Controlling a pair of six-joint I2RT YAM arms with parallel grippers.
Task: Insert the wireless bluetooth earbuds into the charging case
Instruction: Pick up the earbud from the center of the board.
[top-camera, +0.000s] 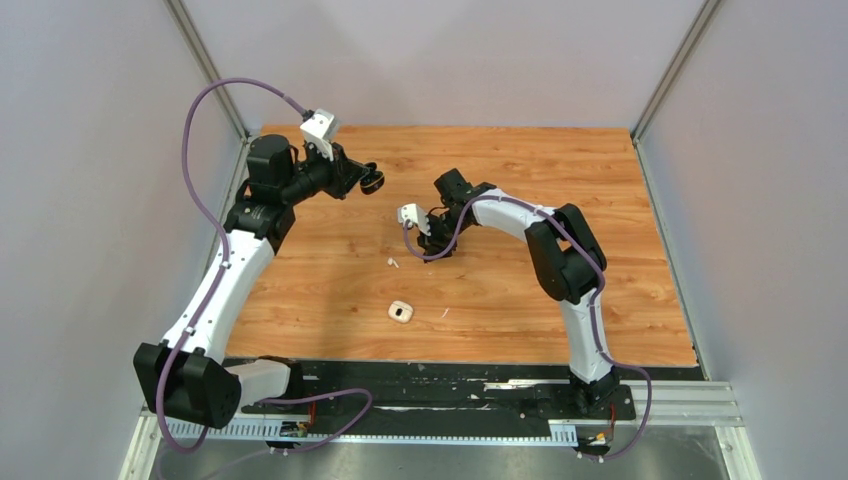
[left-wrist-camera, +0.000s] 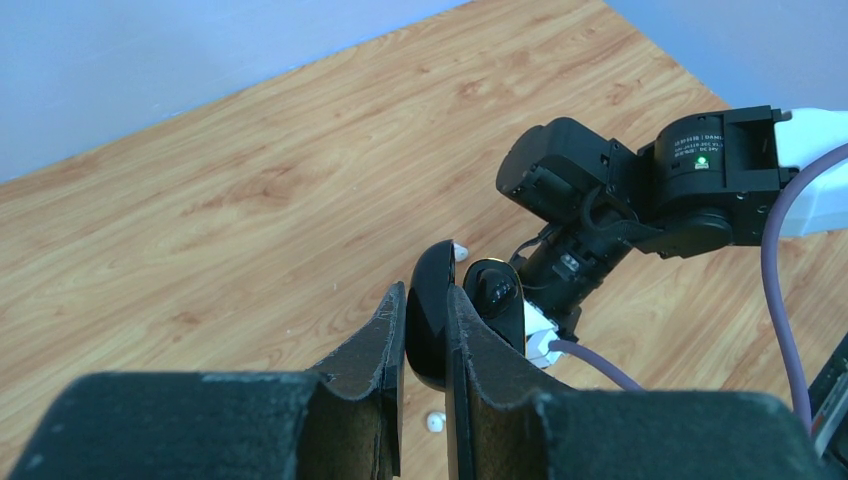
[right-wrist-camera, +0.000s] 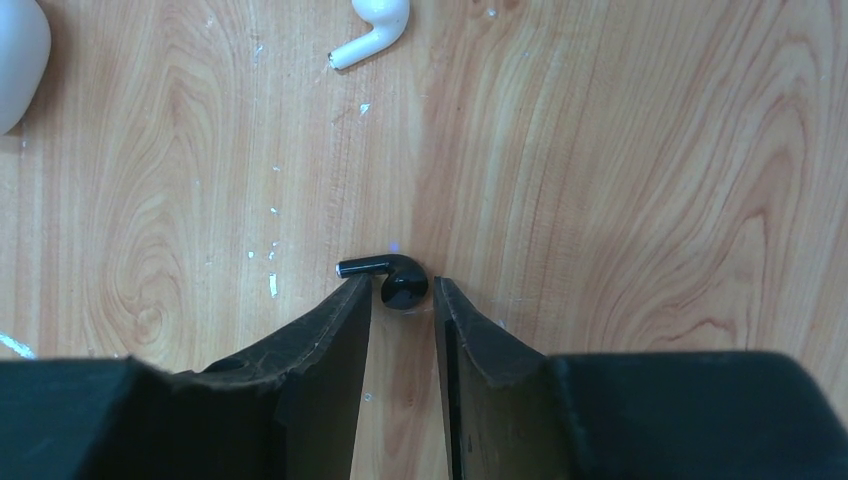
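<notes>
My left gripper is shut on an open black charging case, held above the table at the back left; its second half shows a glossy black shape inside. My right gripper is open, low over the table, its fingertips on either side of a black earbud that lies on the wood. A white earbud lies beyond it. Another white earbud shows under the left fingers. A white case lies open near the table's front.
A tiny white bit lies right of the white case. The white case's edge shows at the top left of the right wrist view. Grey walls enclose the wooden table on three sides.
</notes>
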